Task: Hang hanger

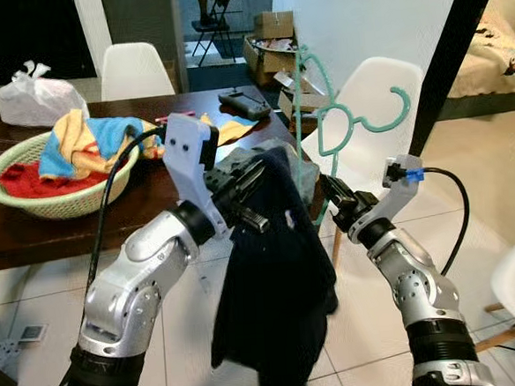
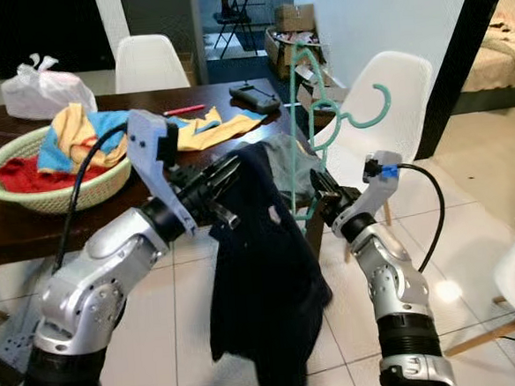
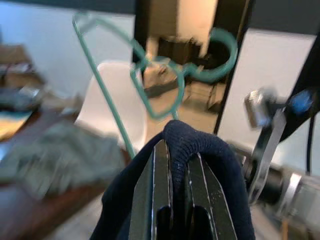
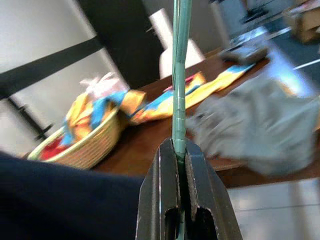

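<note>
1. Worktop (image 1: pixel 13 232) of dark wood is seen ahead and to the left, with white chairs (image 1: pixel 134 69) placed beyond it and to its right.
2. Navy garment (image 1: pixel 273 289) is held up in front of the worktop's near edge and hangs down toward the tiled floor (image 1: pixel 355 327); its top fold is pinched between the closed fingers of the left claw (image 1: pixel 255 177), as is shown in the left wrist view, where the dark cloth (image 3: pixel 200 150) is draped over both fingertips.
3. Woven basket (image 1: pixel 28 202) is set on the left part of the worktop and is filled with red, blue and orange cloths (image 1: pixel 86 147); a white plastic bag (image 1: pixel 30 96) is seen behind it.
4. Grey cloth (image 4: pixel 250 130) is spread on the worktop near its right end, behind the navy garment.
5. Teal hanger (image 1: pixel 323 122) is held upright to the right of the garment, its hook (image 1: pixel 393 113) turned up and to the right, in front of a white chair. Its lower part is clamped between the shut fingers of the right claw (image 1: pixel 332 188); in the right wrist view the thin teal bar (image 4: pixel 179 75) is seen rising straight out of the closed fingertips.
6. Dark handheld device (image 1: pixel 244 104) is laid at the far edge of the worktop.
</note>
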Robot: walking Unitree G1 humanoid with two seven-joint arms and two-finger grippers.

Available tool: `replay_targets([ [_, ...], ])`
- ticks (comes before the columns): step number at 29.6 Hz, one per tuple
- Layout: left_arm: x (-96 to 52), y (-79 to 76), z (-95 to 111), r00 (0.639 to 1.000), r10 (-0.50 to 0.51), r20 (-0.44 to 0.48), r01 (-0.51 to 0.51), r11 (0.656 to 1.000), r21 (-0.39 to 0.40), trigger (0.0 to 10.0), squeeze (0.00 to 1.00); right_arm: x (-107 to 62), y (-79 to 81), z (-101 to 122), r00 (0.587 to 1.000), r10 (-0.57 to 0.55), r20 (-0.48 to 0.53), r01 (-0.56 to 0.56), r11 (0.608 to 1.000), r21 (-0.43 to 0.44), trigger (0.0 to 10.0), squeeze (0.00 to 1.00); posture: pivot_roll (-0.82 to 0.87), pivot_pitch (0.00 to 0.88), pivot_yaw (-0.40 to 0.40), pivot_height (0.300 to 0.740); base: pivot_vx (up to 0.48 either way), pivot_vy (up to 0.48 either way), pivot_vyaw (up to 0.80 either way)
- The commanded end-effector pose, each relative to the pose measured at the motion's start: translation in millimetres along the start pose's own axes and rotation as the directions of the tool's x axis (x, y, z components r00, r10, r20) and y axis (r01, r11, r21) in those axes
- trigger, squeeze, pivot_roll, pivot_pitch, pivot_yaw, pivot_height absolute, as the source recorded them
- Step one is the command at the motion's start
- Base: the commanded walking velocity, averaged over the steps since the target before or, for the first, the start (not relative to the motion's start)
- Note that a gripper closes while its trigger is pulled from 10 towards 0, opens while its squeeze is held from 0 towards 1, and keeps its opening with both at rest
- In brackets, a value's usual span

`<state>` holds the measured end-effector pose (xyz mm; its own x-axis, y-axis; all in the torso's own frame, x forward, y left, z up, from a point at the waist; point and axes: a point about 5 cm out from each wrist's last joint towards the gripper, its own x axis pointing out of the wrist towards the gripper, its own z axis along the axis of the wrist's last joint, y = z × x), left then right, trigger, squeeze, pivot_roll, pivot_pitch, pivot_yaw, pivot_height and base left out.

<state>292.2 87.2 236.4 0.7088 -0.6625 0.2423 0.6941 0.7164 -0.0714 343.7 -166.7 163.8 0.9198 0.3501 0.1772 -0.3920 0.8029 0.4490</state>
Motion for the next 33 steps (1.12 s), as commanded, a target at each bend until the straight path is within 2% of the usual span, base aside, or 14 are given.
replay_targets([
  [1, 0.1, -2.5, -3.2, 1.0, -0.017, -0.002, 0.017, 1.0, 0.024, 10.0, 0.0, -2.0, -3.7, -0.4, 1.0, -0.025, 0.005, 0.025, 1.0, -0.009, 10.0, 0.0, 0.08, 0.0, -0.049, 0.74, 0.0, 0.0, 0.0],
  [4, -0.8, 0.1, -19.1, 0.998, 0.003, -0.059, 0.002, 0.996, 0.088, 10.0, 0.0, -2.6, -7.6, 1.8, 0.998, -0.057, 0.008, 0.057, 0.998, -0.022, 10.0, 0.0, 0.07, 0.0, -0.047, 0.74, 0.0, 0.0, -0.79],
  [8, -1.8, 3.7, -24.3, 0.998, 0.025, -0.065, -0.017, 0.993, 0.115, 10.0, 0.0, -3.9, -11.9, 4.0, 0.996, -0.085, 0.017, 0.086, 0.996, -0.025, 10.0, 0.0, 0.07, 0.0, -0.047, 0.74, 0.0, 0.0, -0.79],
  [11, -5.7, 14.3, -31.6, 0.993, 0.101, -0.064, -0.09, 0.984, 0.156, 10.0, 0.0, -6.2, -17.3, 4.1, 0.993, -0.121, 0.008, 0.121, 0.992, -0.046, 10.0, 0.0, 0.07, 0.0, -0.044, 0.74, 0.0, 0.0, -0.79],
  [16, -7.7, 19.4, -34.6, 0.989, 0.134, -0.063, -0.12, 0.975, 0.187, 10.0, 0.0, -6.6, -18.0, 3.4, 0.992, -0.129, 0.004, 0.129, 0.99, -0.052, 10.0, 0.0, 0.06, 0.0, -0.045, 0.74, 0.0, 0.0, -0.79],
  [21, -10.2, 25.7, -37.7, 0.984, 0.168, -0.061, -0.144, 0.948, 0.284, 10.0, 0.0, -5.0, -18.6, 2.5, 0.99, -0.141, -0.003, 0.141, 0.987, -0.083, 10.0, 0.0, 0.06, 0.0, -0.045, 0.74, 0.0, 0.0, -0.79],
  [28, -18.3, 37.5, -33.4, 0.984, 0.167, -0.056, -0.145, 0.95, 0.276, 10.0, 0.0, -6.4, -11.9, 0.7, 0.997, -0.077, -0.021, 0.074, 0.989, -0.128, 10.0, 0.0, 0.07, 0.0, -0.046, 0.74, 0.0, 0.0, 0.0],
  [31, -23.0, 48.2, -28.1, 0.985, 0.166, -0.056, -0.142, 0.946, 0.292, 10.0, 0.0, -6.9, -12.1, -1.1, 0.996, -0.082, -0.034, 0.076, 0.986, -0.147, 10.0, 0.0, 0.07, 0.0, -0.045, 0.74, 0.0, 0.0, 0.0],
  [33, -23.4, 49.2, -27.7, 0.985, 0.165, -0.057, -0.141, 0.946, 0.293, 10.0, 0.0, -6.8, -12.1, -1.4, 0.996, -0.085, -0.037, 0.078, 0.985, -0.156, 10.0, 0.0, 0.07, 0.0, -0.045, 0.74, 0.0, 0.0, 0.0],
])
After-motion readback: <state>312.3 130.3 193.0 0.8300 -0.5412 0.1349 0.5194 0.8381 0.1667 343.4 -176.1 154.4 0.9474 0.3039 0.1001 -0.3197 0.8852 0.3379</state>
